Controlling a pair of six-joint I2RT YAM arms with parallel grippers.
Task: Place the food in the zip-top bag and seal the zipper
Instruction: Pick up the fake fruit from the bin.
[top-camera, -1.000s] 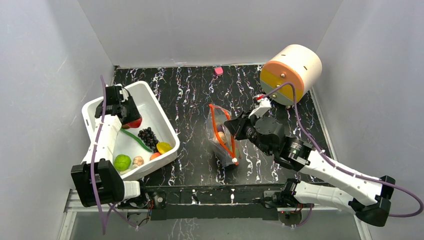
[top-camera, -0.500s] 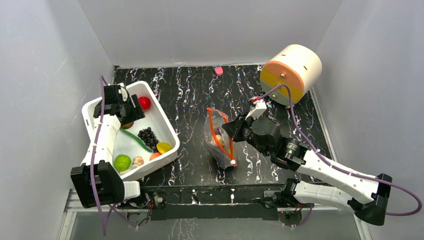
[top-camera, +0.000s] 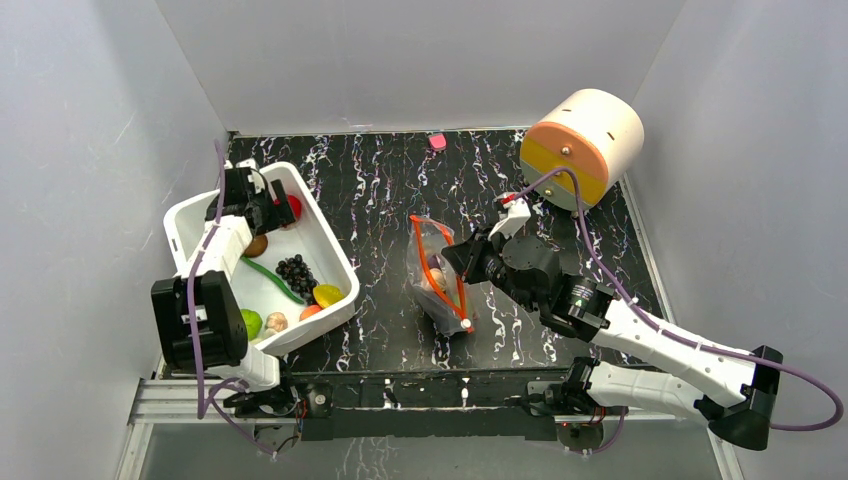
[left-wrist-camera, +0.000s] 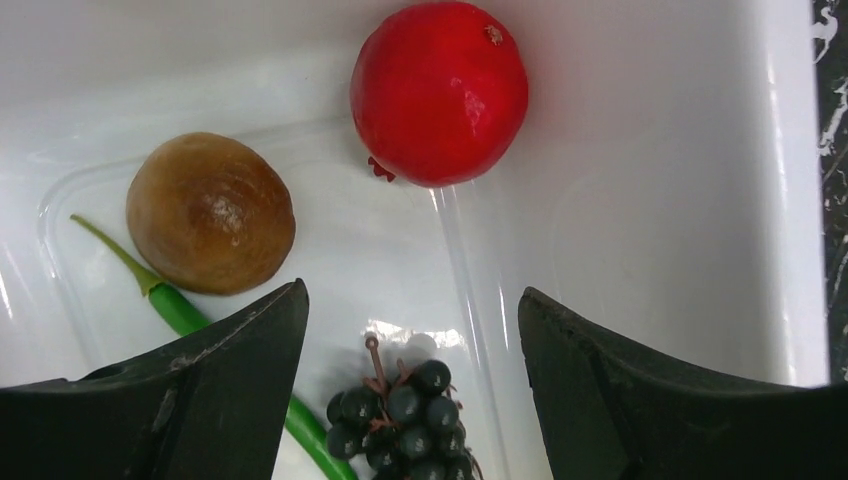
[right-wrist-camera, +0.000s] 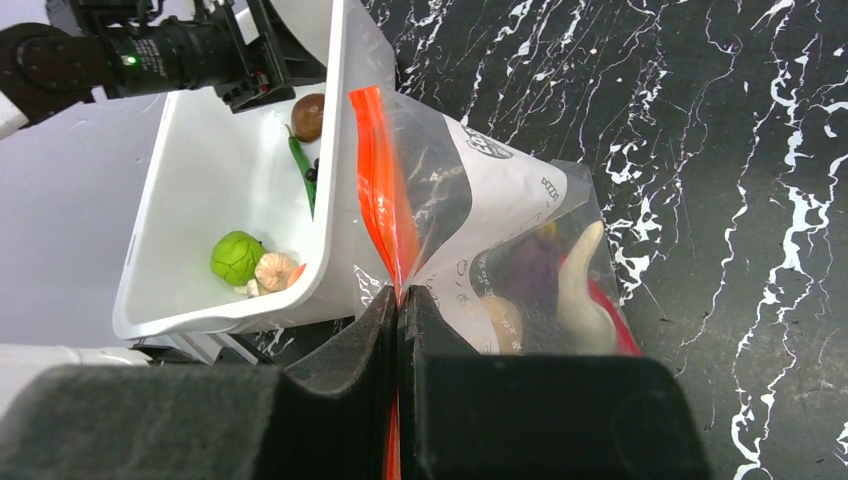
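Left gripper (left-wrist-camera: 410, 300) is seen released over the white tub (top-camera: 332, 250), jaws apart, nothing between them. Red pomegranate (left-wrist-camera: 440, 92) is located at 12 o'clock of the gap, on the tub floor. Brown round piece (left-wrist-camera: 210, 212) is at 10 o'clock, black grapes (left-wrist-camera: 400, 420) at 6 o'clock. Green pod (left-wrist-camera: 175, 308) is partly covered by the left finger. Right gripper (right-wrist-camera: 400, 300) is clenched on the zipper (right-wrist-camera: 375, 170). Zip-top bag (right-wrist-camera: 500, 210) is held up at table (top-camera: 380, 180) centre, 3 o'clock of the tub, mouth open, several pieces inside. Green round fruit (right-wrist-camera: 237, 257) is seen in the tub's near corner.
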